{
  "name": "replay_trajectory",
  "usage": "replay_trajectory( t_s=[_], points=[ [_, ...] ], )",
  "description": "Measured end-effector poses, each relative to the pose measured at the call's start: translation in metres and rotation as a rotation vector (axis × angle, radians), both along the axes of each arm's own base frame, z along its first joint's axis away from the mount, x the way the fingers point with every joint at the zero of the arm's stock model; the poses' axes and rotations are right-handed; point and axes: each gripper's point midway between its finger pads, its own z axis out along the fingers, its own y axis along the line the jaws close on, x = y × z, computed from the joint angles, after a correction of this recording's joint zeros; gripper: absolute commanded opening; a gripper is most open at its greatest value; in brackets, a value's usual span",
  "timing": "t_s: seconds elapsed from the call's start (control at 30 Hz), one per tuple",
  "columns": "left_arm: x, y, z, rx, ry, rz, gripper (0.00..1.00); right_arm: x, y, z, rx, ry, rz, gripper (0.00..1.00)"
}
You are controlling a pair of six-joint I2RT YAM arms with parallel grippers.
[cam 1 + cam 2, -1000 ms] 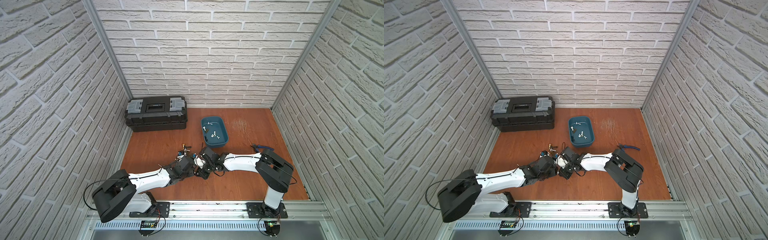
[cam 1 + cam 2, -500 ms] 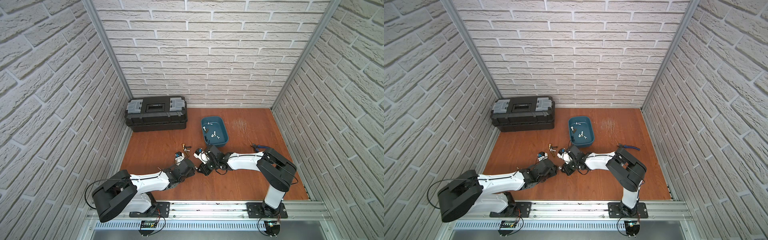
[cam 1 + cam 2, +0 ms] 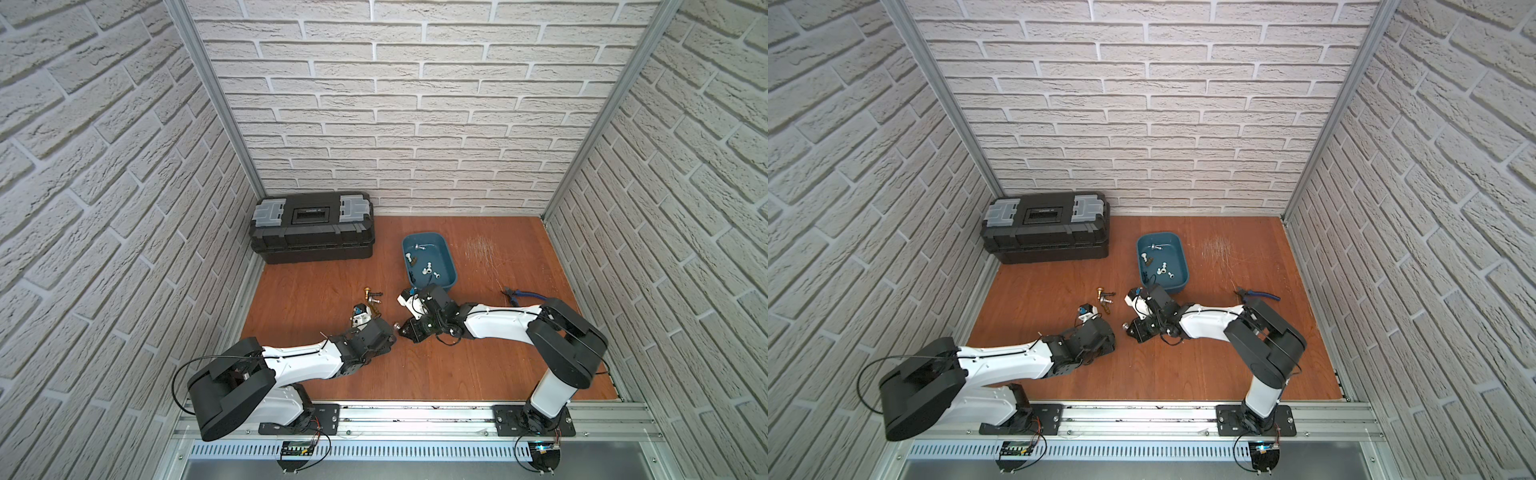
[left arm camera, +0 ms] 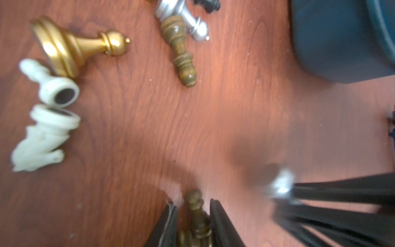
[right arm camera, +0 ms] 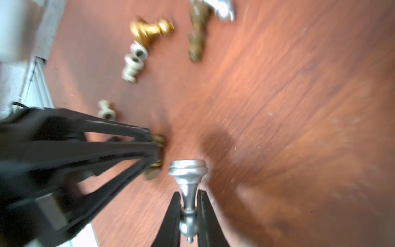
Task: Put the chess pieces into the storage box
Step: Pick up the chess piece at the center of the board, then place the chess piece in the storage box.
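One piece is gripped: the right gripper (image 5: 188, 192) pinches a silver pawn (image 5: 188, 169) by its stem, base outward, and the left gripper (image 4: 192, 202) is part open around a brown piece (image 4: 197, 218) on the table. The storage box (image 3: 442, 286) lies just beyond both, nearer the right arm (image 3: 498, 320).

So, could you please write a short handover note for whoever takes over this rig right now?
Left end effector: part open around a brown piece, holding nothing.
Right end effector: shut on a silver piece.
Storage box: several pieces already inside.
Left to do: drop the held silver piece in, then clear the table of at least the gold pawn, white knight, small white piece, both brown pieces, loose silver piece and black piece.
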Motion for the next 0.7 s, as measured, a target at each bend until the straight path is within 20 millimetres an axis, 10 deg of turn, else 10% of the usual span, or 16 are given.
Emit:
replay_trajectory(
  t_s=[0.33, 0.7],
  points=[
    [-0.008, 0.018, 0.009, 0.121, 0.033, -0.040, 0.38, 0.079, -0.046, 0.087, -0.105, -0.217, -0.174, 0.02],
    [0.003, 0.032, 0.071, 0.078, -0.100, -0.023, 0.41, 0.209, -0.124, 0.042, -0.371, -0.154, -0.406, 0.09]
  ],
)
